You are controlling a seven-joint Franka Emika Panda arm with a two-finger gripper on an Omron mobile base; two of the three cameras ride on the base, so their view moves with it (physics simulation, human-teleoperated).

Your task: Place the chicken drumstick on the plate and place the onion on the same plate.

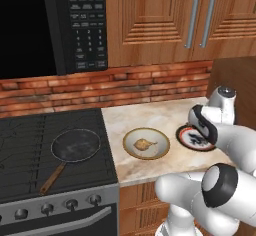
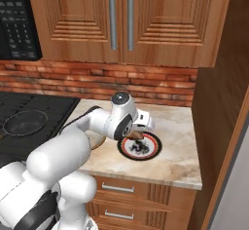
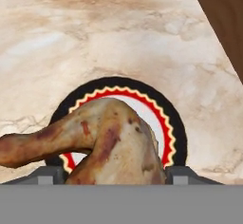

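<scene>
Claw (image 3: 110, 173) jaws stand wide, one on each side of the chicken drumstick (image 3: 104, 142), right above the plate (image 3: 176, 123) on the marble tabletop (image 3: 118, 42); I cannot tell if they grip it. Left of the plate, the onion (image 1: 145, 143) lies in a tan bowl (image 1: 131, 149).

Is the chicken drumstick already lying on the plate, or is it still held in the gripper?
Cannot tell. The chicken drumstick sits between the finger tips over the plate, with the gripper wide; contact with either is unclear.
</scene>
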